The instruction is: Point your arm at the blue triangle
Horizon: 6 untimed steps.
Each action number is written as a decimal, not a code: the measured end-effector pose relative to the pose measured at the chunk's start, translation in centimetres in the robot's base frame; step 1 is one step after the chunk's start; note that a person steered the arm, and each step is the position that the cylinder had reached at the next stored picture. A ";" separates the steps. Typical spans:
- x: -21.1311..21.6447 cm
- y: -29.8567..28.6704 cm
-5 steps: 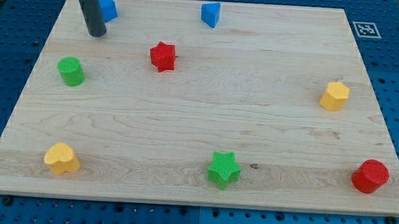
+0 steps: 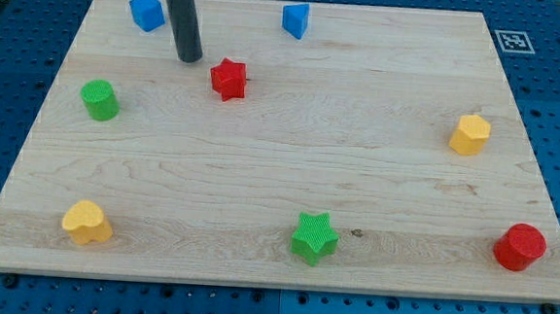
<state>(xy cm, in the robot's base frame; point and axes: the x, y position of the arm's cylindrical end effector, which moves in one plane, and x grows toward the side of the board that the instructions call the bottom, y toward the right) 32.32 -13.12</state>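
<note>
Your rod carries no gripper, so there is nothing to open or close, and my tip (image 2: 189, 58) sits far-left beside the red plastic star block (image 2: 228, 79), well apart from the blue plastic triangle block (image 2: 295, 20) at the far edge to its right, leaving the pointing undone

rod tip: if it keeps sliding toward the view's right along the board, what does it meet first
Going straight right from my tip, the red star is met first. The blue triangle lies above that line.
</note>
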 end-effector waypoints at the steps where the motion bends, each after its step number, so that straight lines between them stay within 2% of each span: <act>1: -2.1 1.6; 3: -12.3 4.8; 5: -12.8 10.2; 6: -9.4 13.6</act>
